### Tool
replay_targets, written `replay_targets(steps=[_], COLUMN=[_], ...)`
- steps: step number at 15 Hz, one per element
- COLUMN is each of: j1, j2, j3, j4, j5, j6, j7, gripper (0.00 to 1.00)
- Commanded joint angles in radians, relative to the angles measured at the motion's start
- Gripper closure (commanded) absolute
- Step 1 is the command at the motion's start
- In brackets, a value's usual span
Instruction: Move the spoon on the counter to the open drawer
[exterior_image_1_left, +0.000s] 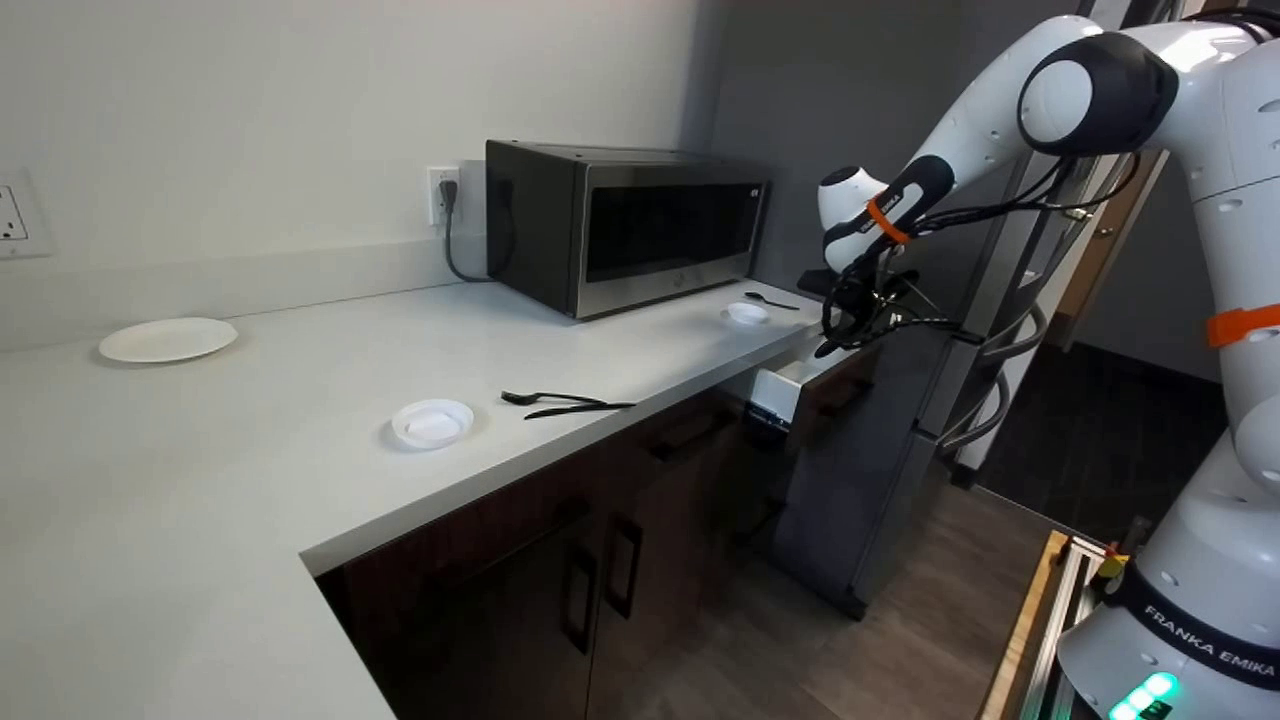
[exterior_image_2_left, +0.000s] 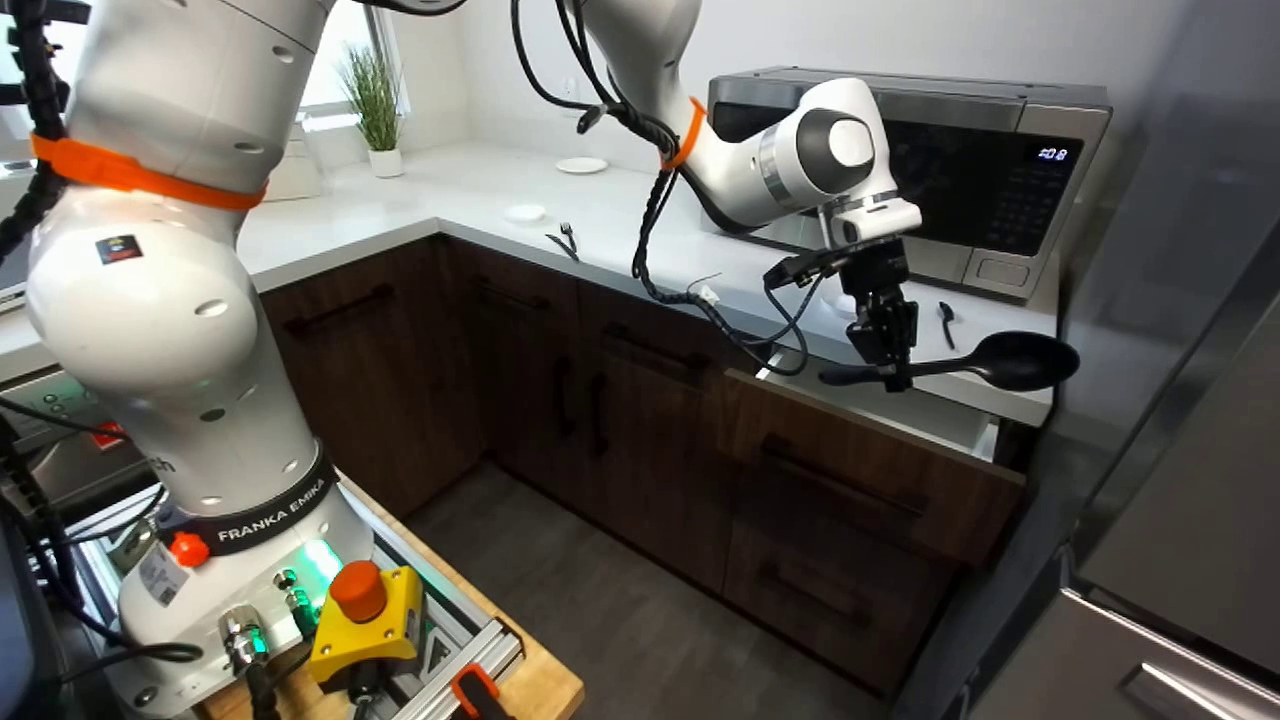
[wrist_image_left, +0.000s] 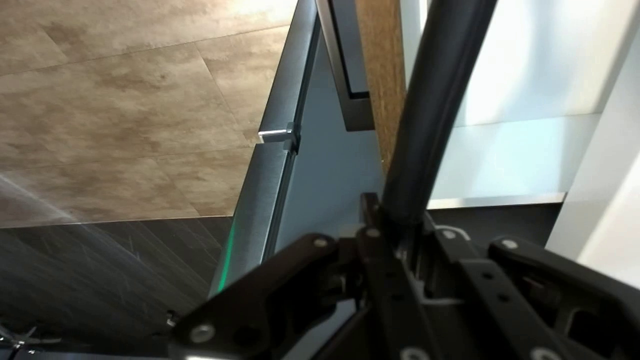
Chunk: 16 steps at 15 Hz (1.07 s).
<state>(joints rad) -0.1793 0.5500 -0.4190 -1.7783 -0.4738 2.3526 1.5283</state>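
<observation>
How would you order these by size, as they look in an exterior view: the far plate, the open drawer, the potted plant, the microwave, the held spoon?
Largest to smallest:
1. Microwave
2. Open drawer
3. Held spoon and potted plant, left unranked: the spoon looks longer, the plant taller
4. Far plate

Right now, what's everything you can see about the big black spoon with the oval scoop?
The matte black spoon has a broad oval bowl and a straight handle, thicker toward its end. It might be plastic. The robot's black jointed hand is shut on the handle, and nothing else seems to touch it. In an exterior view it looks roughly level, held in the air above the open brown-fronted drawer. The wrist view shows only part of the handle.
</observation>
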Motion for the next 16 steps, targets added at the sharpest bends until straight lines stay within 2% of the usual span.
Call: replay_targets(steps=[1, 2, 5, 6, 13, 16], j1=[0.030, 0.017, 0.026, 0.026, 0.021, 0.026], j2=[0.022, 0.014, 0.021, 0.021, 0.108, 0.122], j3=[-0.019, -0.009, -0.011, -0.012, 0.037, 0.040], j4=[0.001, 0.003, 0.003, 0.003, 0.047, 0.040], j5=[-0.026, 0.002, -0.002, -0.003, 0.040, 0.037], j6=[0.002, 0.000, 0.000, 0.000, -0.008, 0.054], j7=[0.007, -0.006, -0.005, -0.005, -0.089, -0.101], gripper=[0.96, 0.85, 0.85, 0.96, 0.96, 0.96])
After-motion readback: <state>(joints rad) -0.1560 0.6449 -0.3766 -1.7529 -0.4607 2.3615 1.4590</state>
